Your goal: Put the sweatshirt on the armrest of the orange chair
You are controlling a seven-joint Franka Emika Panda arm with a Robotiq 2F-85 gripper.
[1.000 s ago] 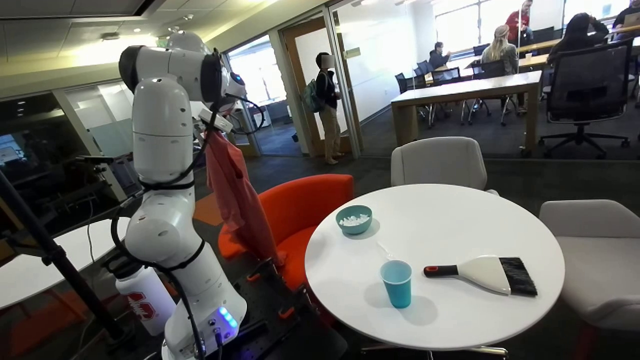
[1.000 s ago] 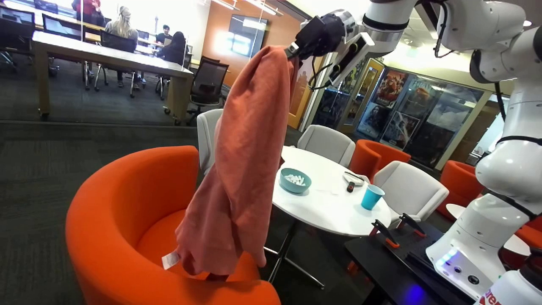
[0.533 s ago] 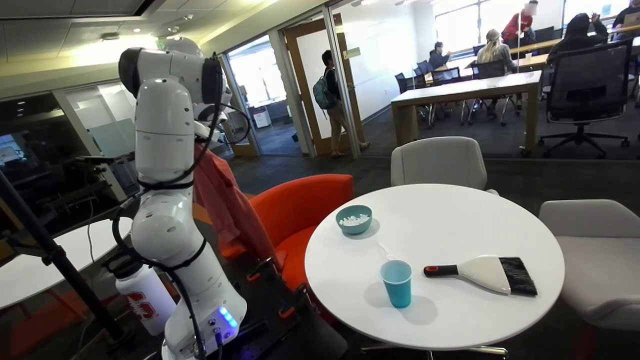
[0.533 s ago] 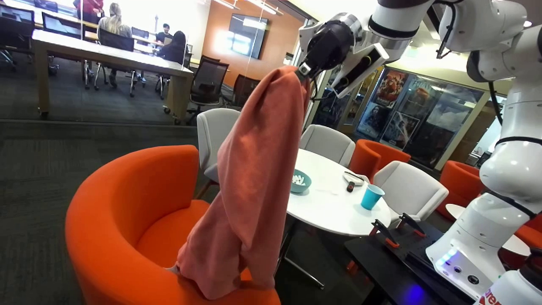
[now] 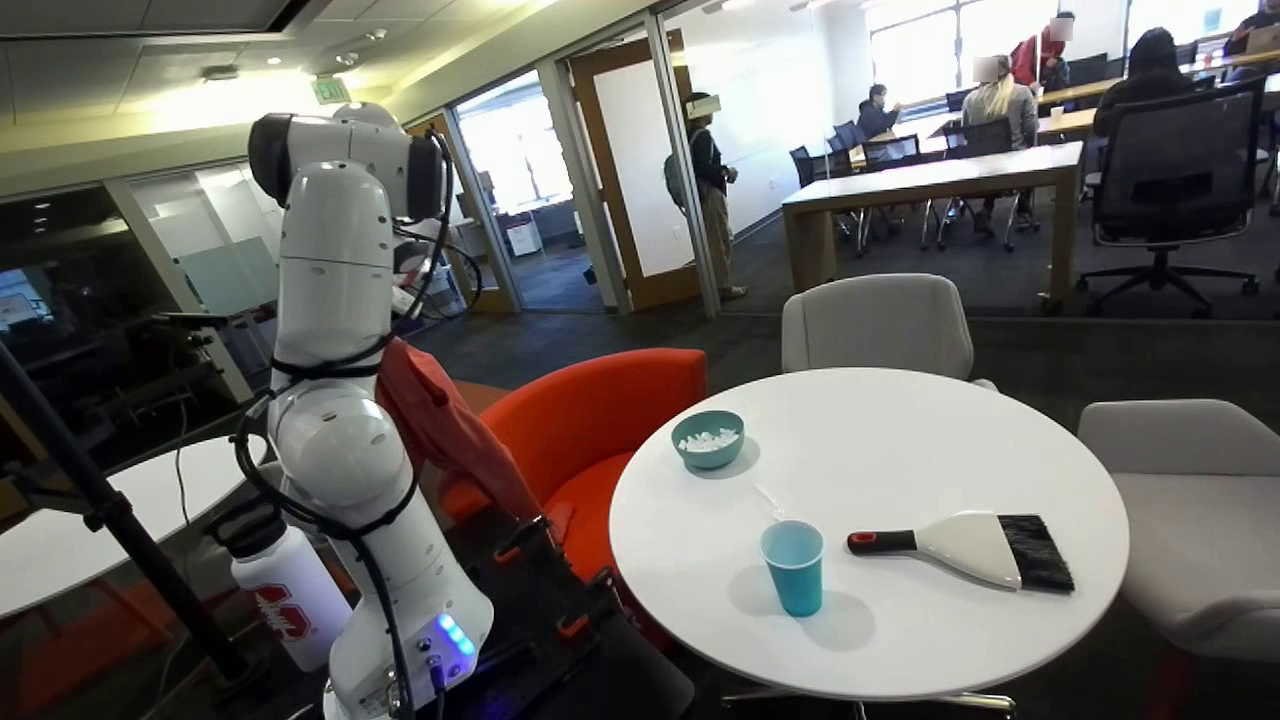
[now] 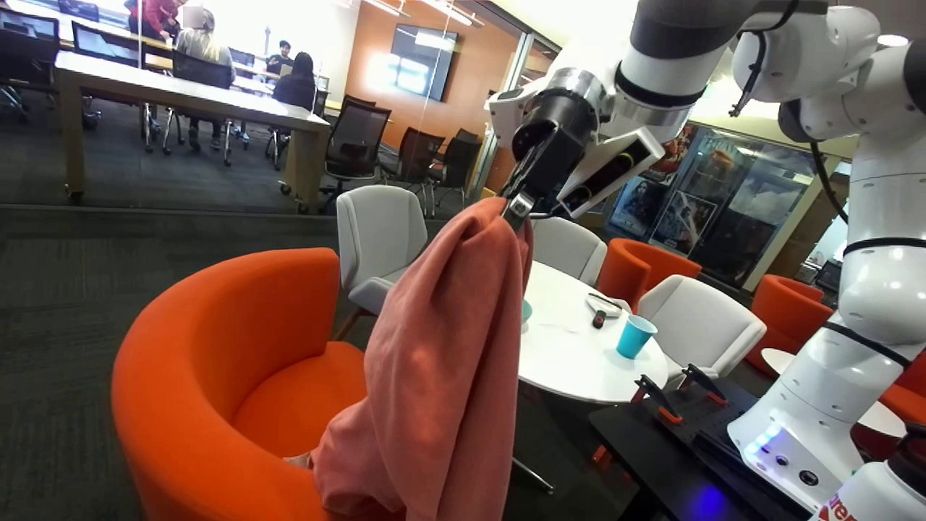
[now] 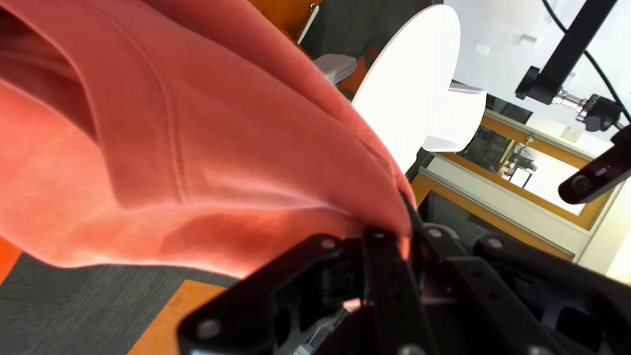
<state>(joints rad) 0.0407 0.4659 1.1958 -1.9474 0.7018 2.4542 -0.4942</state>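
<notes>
The coral sweatshirt [image 6: 448, 347] hangs from my gripper [image 6: 512, 206], whose fingers are shut on its top end. The orange chair [image 6: 188, 376] stands below and beside it. The sweatshirt's lower part overlaps the chair's near armrest and bunches there, hiding the armrest's end. A pale tag shows at the inner edge of the rim. In an exterior view the sweatshirt [image 5: 435, 415] slants down in front of the orange chair [image 5: 610, 400], and my arm hides the gripper. In the wrist view the sweatshirt [image 7: 197, 128] fills the left side and enters between the gripper's fingers [image 7: 406, 222].
A white round table [image 5: 900, 440] beside the chair bears a teal bowl [image 5: 709, 440], a blue cup [image 5: 794, 570] and a brush [image 5: 965, 548]. Grey chairs [image 6: 380, 239] stand around it. A black stand with clamps [image 6: 658, 398] and a white bottle [image 5: 285, 590] are near the robot base.
My gripper has moved down with the sweatshirt still in it. The sweatshirt's lower part has sunk onto the near armrest and bunched more. The chair has not moved.
</notes>
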